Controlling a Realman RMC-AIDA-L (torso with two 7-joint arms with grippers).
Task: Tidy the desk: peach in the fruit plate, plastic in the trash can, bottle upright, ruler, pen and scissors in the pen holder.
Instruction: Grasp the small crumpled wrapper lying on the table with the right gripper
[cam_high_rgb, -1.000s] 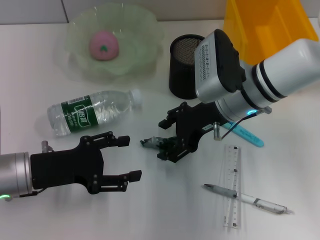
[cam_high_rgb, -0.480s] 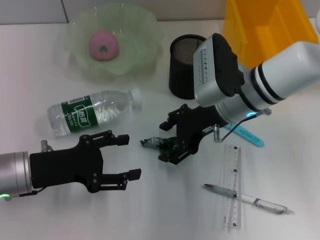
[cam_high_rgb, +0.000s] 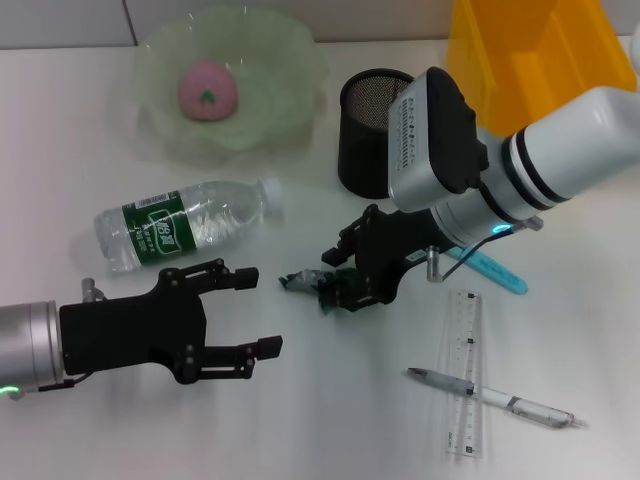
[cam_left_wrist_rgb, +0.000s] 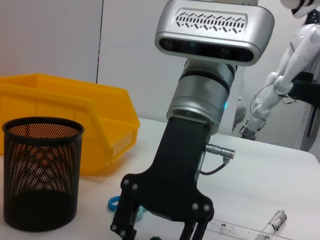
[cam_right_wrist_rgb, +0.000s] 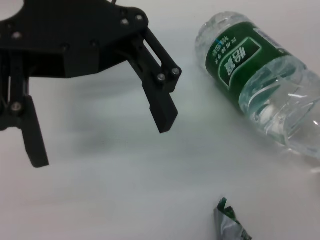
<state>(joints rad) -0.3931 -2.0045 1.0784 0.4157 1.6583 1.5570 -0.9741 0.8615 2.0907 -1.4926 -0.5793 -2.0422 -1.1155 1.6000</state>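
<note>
Head view: white desk (cam_high_rgb: 300, 420), right pincer (cam_high_rgb: 335, 285) closing on plastic scrap (cam_high_rgb: 300, 281), left pincer (cam_high_rgb: 255, 315) apart.

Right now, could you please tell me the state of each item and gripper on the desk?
Clear plastic water bottle with green label: lying on its side.
Pink peach: in the pale green fruit plate.
Crumpled plastic scrap: on the desk, at the right gripper.
Black mesh pen holder: upright.
Transparent ruler, silver pen, blue-handled scissors: flat on the desk.
Yellow bin: upright.
Left gripper: open, holding nothing.
</note>
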